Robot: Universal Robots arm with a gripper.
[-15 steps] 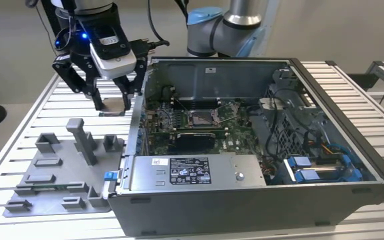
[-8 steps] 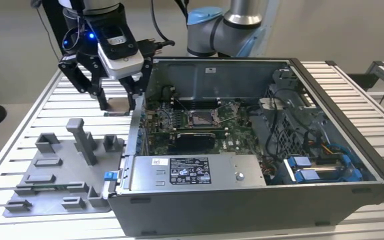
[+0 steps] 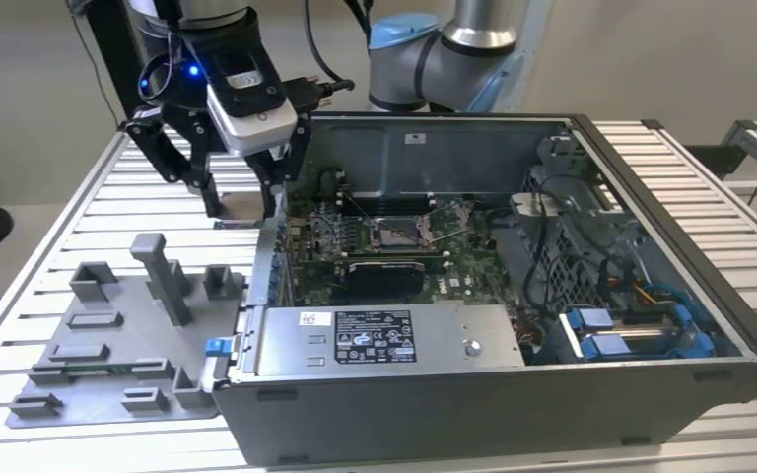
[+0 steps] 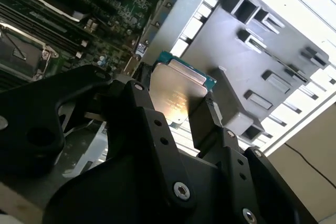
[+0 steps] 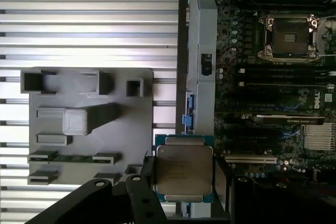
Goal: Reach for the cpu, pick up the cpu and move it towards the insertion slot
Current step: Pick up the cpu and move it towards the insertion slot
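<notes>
My gripper is shut on the cpu, a small square chip with a pale metal face, and holds it in the air just outside the open computer case's wall, on the exterior view's left. Both wrist views show the cpu clamped by its edges between the two black fingers. The insertion slot, a silver-framed socket with a dark centre, lies inside the case on the green board, to the exterior view's right of the gripper.
The grey fixture plate with upright blocks lies on the slatted metal table beside the case. The case wall stands between the gripper and the board. Cables and blue drive brackets crowd the case's far side. A blue-capped arm joint shows behind.
</notes>
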